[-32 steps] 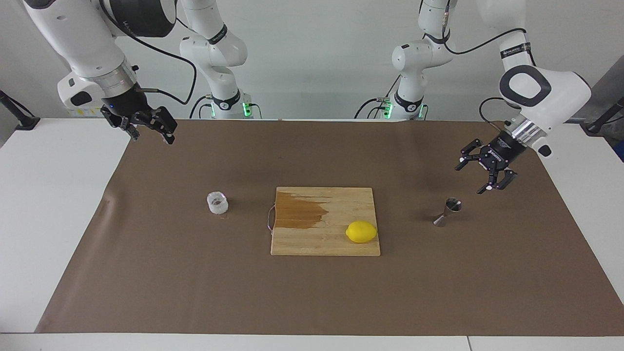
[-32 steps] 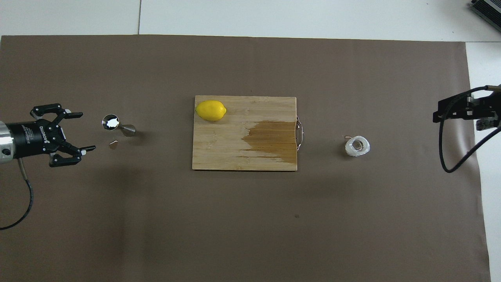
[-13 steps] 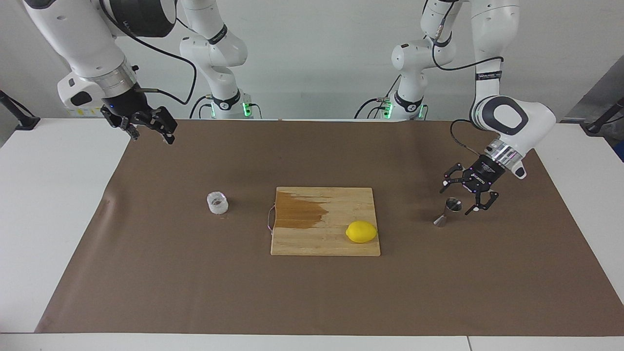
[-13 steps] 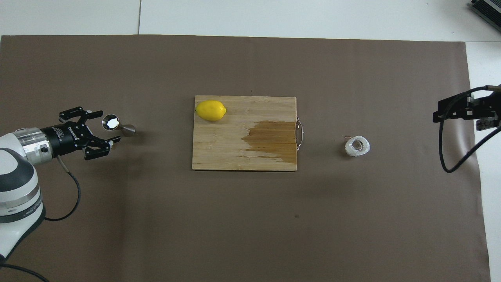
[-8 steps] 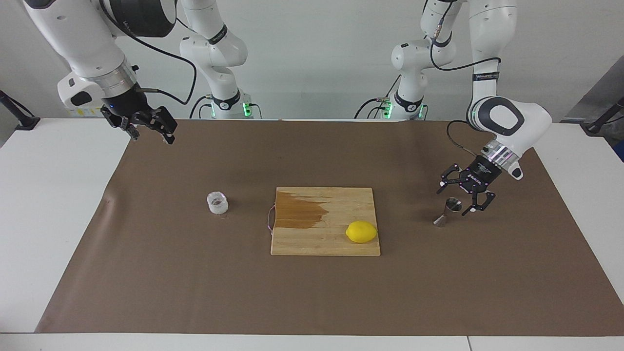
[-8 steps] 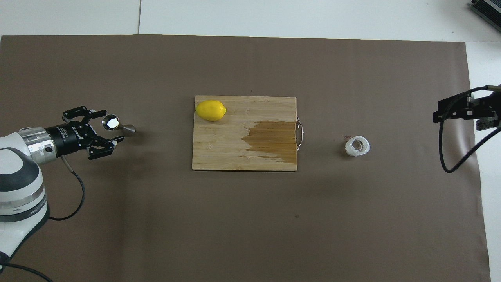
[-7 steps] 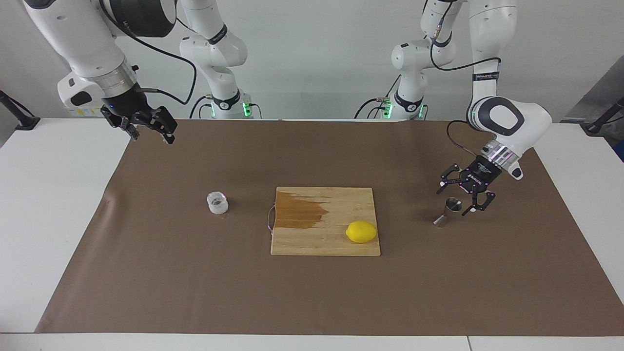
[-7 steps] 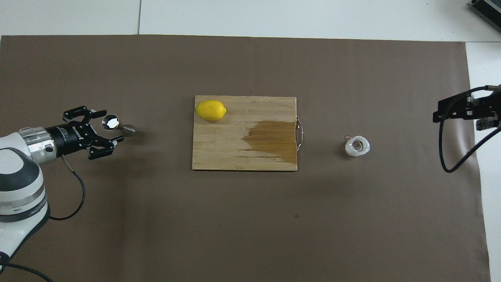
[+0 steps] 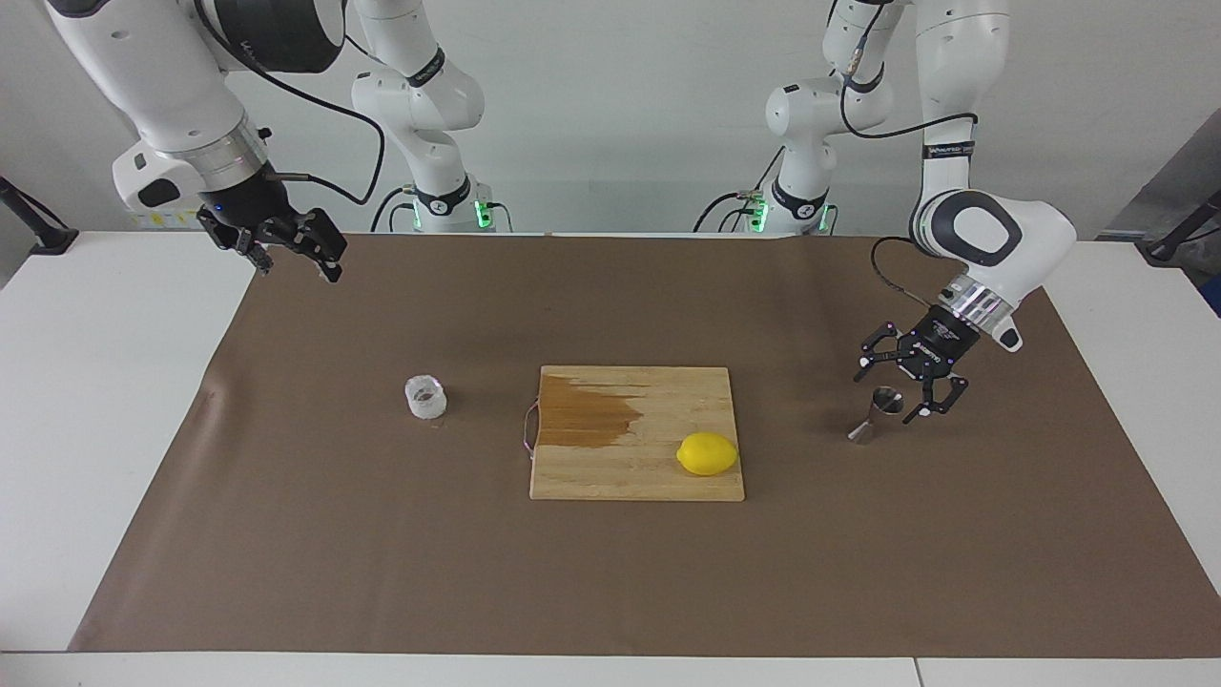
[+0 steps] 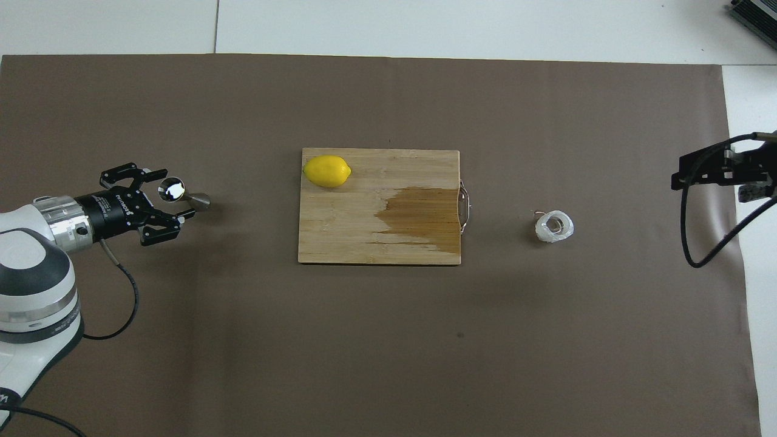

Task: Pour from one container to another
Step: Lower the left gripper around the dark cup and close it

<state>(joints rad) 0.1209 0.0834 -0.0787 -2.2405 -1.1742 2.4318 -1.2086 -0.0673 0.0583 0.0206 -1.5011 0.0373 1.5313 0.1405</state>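
Note:
The steel jigger (image 9: 870,425) stands on the brown mat toward the left arm's end of the table; it also shows in the overhead view (image 10: 197,198). My left gripper (image 9: 892,396) is open and low, with one finger on each side of the jigger's upper cone (image 10: 176,193). I cannot tell whether it touches. The squat clear cup (image 9: 425,397) stands on the mat toward the right arm's end (image 10: 553,226). My right gripper (image 9: 291,253) waits open and empty, raised over the mat's edge at its own end (image 10: 704,173).
A wooden cutting board (image 9: 591,472) with a dark wet stain lies in the middle between cup and jigger (image 10: 340,243). A yellow lemon (image 9: 707,453) rests on the board's corner nearest the jigger (image 10: 327,171). The brown mat (image 9: 610,572) covers most of the table.
My left gripper has come down and moved toward the board, from beside the jigger to around its upper cone. The right arm, cup, lemon and jigger have not moved.

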